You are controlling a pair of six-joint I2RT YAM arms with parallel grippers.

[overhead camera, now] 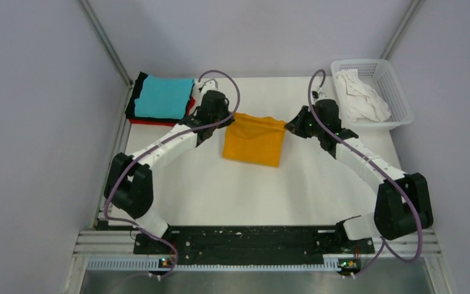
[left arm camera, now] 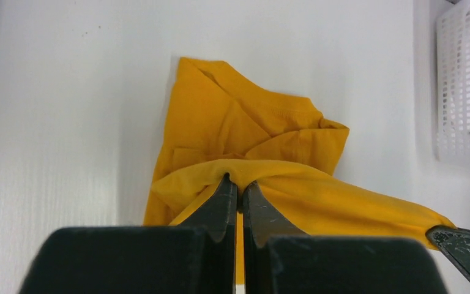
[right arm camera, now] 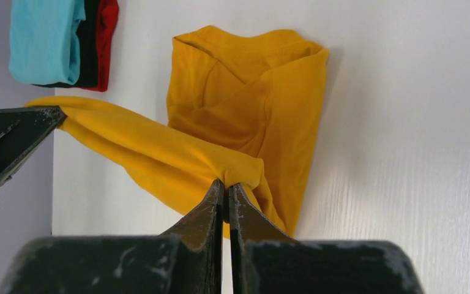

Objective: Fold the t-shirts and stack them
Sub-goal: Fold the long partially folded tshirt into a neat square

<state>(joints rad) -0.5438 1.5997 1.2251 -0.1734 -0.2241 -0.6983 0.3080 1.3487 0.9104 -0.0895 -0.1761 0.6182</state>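
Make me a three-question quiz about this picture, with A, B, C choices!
1. Where is the basket? A) at the far right corner of the table B) between the arms C) on the floor
2. Which shirt tops the folded pile? A) white B) the cyan shirt C) green
3. What are the left gripper and right gripper doing? A) hanging open B) pinching the orange-yellow shirt C) reaching into the basket
Answers: 1 A, it sits far right; 2 B, cyan lies uppermost; 3 B, both wrist views show closed jaws on cloth.
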